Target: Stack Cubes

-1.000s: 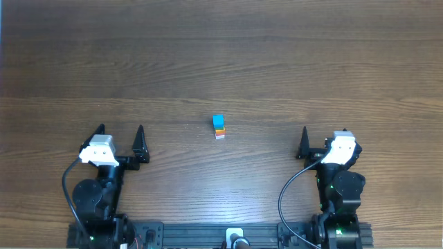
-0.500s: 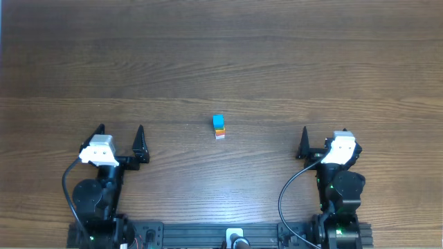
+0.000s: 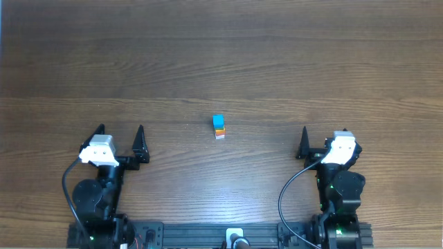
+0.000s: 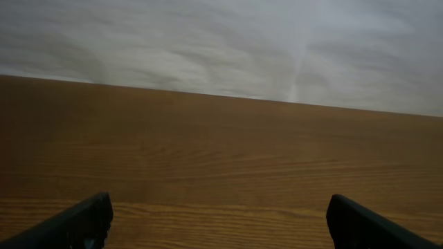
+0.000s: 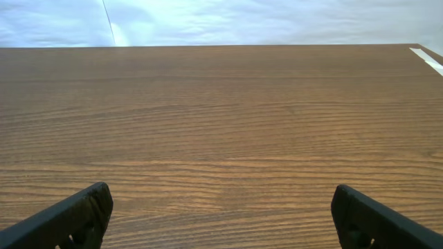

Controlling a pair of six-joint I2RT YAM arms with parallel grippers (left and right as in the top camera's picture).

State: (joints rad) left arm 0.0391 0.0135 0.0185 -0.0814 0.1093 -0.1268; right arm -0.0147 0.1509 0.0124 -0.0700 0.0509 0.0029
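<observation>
Both grippers are held open and empty: the left gripper [image 3: 120,140] is well above the desk [image 3: 291,55] toward its near-left corner, the right gripper [image 3: 320,146] toward its near-right. Between them, well apart from each, a cube stack [image 3: 219,128] is seen upright near the desk's middle, with a blue cube [image 3: 219,121] topmost.

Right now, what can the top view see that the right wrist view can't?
The top view gives the cube stack, blue cube uppermost, standing between the two arms, plus the left gripper, open. The right wrist view gives the white wall behind the far edge and a pale strip at a far corner. Both share the brown wooden table and the right gripper, open and holding nothing.
</observation>
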